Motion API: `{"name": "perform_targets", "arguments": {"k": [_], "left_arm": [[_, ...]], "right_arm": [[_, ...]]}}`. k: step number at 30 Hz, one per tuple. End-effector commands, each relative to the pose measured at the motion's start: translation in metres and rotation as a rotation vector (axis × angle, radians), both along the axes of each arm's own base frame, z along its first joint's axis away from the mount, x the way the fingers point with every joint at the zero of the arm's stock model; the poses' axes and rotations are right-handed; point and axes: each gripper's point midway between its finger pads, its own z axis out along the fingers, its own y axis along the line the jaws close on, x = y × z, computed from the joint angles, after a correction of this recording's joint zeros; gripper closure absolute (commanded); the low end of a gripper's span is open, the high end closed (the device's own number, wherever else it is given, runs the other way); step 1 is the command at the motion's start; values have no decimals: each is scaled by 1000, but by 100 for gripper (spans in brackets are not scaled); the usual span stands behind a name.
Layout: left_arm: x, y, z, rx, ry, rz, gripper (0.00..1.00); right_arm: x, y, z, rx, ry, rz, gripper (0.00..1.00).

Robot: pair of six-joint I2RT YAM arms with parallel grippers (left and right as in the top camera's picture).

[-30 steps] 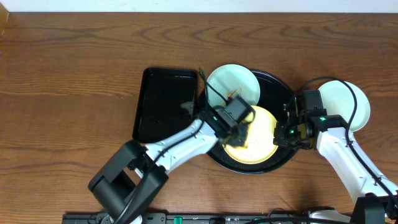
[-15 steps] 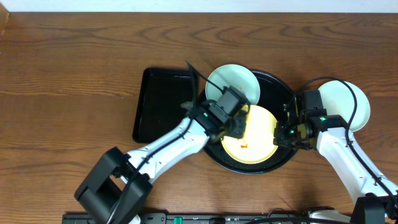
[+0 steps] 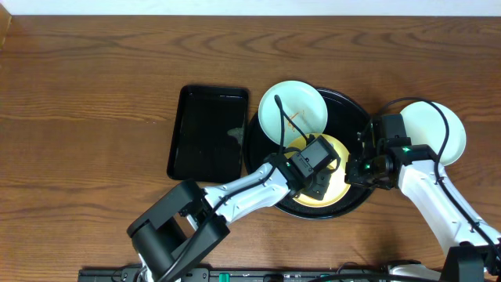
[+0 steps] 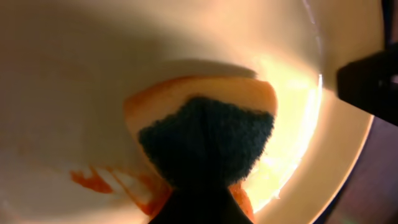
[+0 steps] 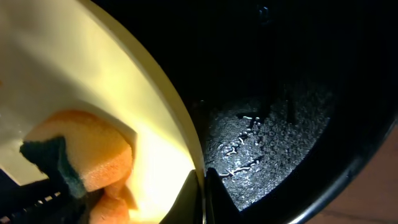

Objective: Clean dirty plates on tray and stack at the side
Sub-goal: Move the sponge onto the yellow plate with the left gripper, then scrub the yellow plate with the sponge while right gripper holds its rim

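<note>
Three plates: yellow plate [image 4: 81, 68] in tray [image 3: 354, 117]; far mint plate [image 3: 292, 108] on tray's rim; right mint plate [image 3: 434, 129] on desk beside it.
Left hand [image 3: 317, 166]: closed on sponge [image 4: 205, 140], pressed to yellow plate.
Right hand [image 3: 362, 168]: seemingly pinching that plate's rim.
Smear [image 4: 93, 180]: just beside sponge.
Method: pin rim, sponge flat, overlapping strokes across smear.

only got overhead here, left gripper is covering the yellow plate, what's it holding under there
observer: an orange sponge with a dark green scrub face, pressed onto the yellow plate.
operator: any sauce left on it
observer: yes, an orange-red smear beside the sponge in the left wrist view.
operator: right gripper got the plate or just near it
observer: right wrist view shows the right gripper with a fingertip either side of the plate's rim, so it looks pinched.
</note>
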Motion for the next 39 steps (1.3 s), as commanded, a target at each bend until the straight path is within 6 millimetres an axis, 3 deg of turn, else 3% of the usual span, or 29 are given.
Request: {"name": "perform_targets", "arguments": {"k": [1, 6, 13, 16, 17, 18, 19, 26, 39], "left_arm": [[27, 25, -15, 132, -101, 72, 92], [58, 53, -14, 187, -157, 173, 92], [83, 78, -14, 192, -146, 254, 92], [79, 77, -16, 181, -116, 245, 92], [76, 75, -16, 171, -102, 235, 92], [74, 73, -17, 165, -95, 229, 92], [73, 71, -17, 162, -91, 224, 92], [72, 71, -17, 163, -90, 222, 92], [72, 71, -17, 163, -90, 222, 92]], "right_arm": [[-2, 7, 1, 19, 9, 6, 99], [-7, 6, 0, 15, 33, 5, 99], [-9, 6, 0, 15, 40, 5, 99], [-4, 12, 2, 49, 18, 17, 98], [0, 15, 4, 63, -2, 27, 92], [6, 17, 5, 74, -25, 31, 78], [11, 20, 7, 87, -52, 45, 76], [46, 33, 18, 144, -207, 92, 80], [61, 59, -8, 277, -183, 127, 74]]}}
